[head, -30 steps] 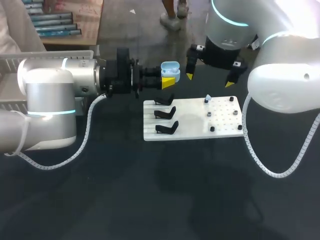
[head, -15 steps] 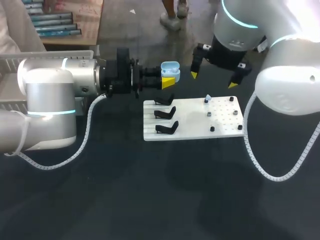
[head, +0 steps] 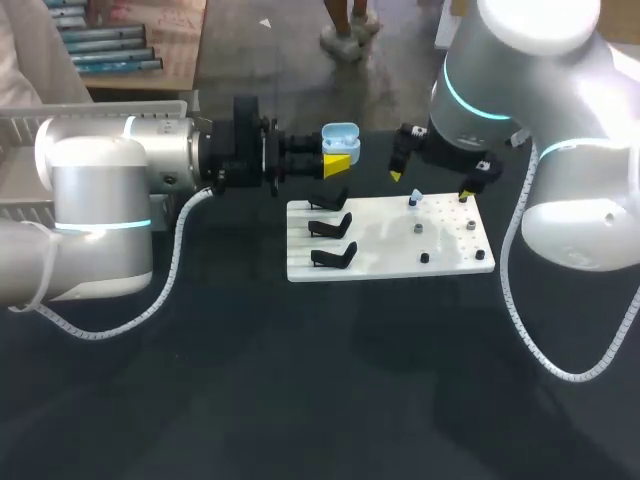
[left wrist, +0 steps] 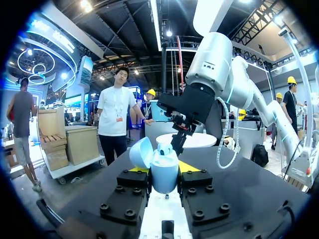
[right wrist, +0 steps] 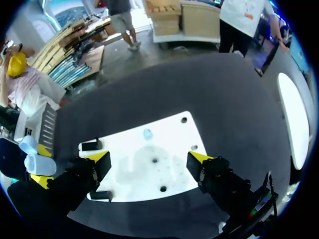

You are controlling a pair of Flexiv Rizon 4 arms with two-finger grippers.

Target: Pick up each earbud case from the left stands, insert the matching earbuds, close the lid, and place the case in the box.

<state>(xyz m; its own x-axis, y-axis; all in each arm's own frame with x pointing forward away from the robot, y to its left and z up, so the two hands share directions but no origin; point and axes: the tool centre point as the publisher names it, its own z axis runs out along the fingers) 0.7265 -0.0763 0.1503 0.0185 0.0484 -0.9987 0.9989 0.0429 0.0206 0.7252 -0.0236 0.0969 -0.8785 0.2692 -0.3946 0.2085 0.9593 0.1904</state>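
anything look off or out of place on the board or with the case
Nothing stands out. The left gripper is shut on the light blue earbud case, lid open, behind the white board. The three black stands sit in a neat row, empty, and one earbud sits on a peg near the open right gripper.

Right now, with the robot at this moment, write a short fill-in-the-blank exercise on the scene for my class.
1. The left gripper is shut on a light blue earbud case whose lid is ____.
2. The right gripper hangs open above a ____ board.
3. The board carries ____ empty black stands.

Missing words: open; white; three.
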